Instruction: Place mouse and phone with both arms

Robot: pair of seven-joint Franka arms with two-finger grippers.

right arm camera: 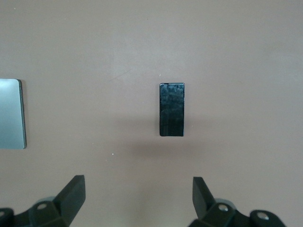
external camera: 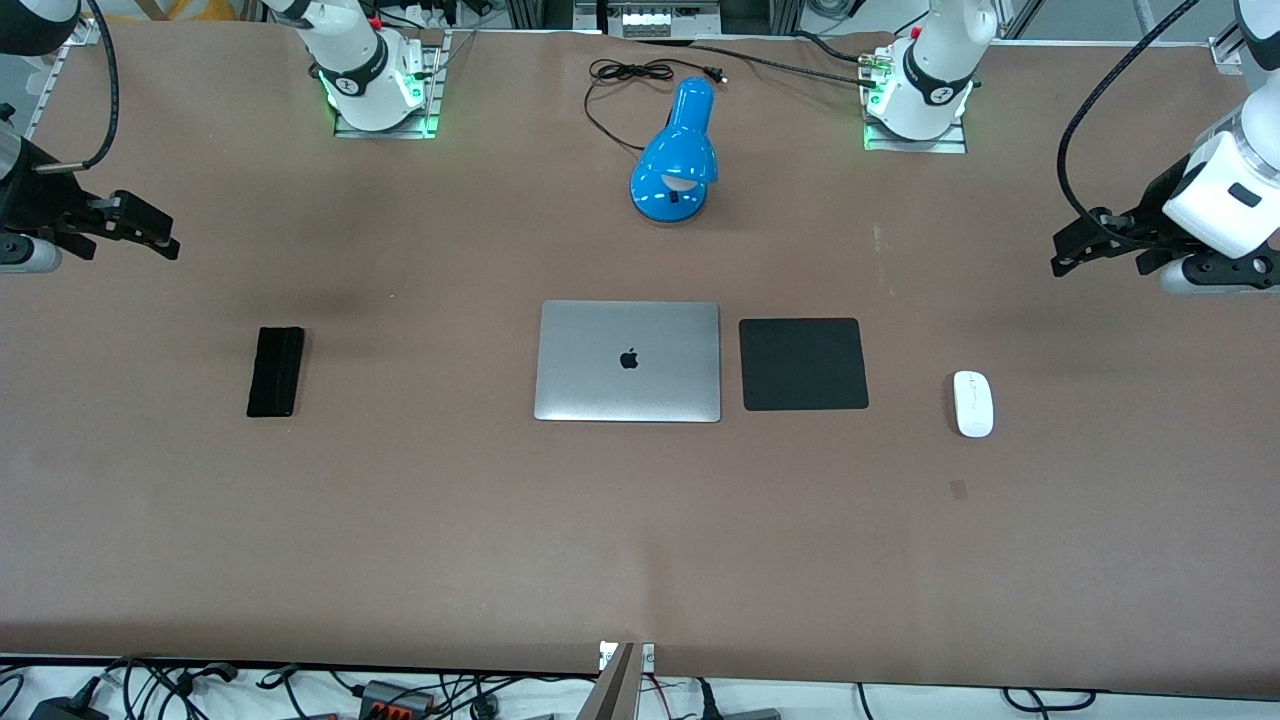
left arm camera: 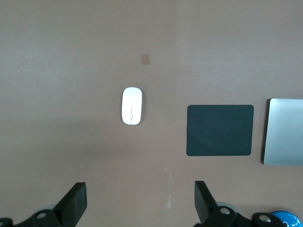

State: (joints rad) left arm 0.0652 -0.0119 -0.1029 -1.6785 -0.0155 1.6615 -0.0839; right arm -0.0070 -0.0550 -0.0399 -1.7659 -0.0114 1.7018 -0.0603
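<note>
Nothing looks placed yet: mouse (external camera: 973,403) lies on the bare surface (external camera: 400,520) toward the left arm's edge, phone (external camera: 275,371) toward the right arm's edge. Left tool (left arm camera: 139,203) hangs released above the mouse; right tool (right arm camera: 137,201), equally spread, above the phone. Both grasps remain.

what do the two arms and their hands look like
Both arms are white and jointed with dark grey bands, black cables looping off them, and green lights at their bases. The left hand and right hand are black, each with two wedge-shaped fingers.
</note>
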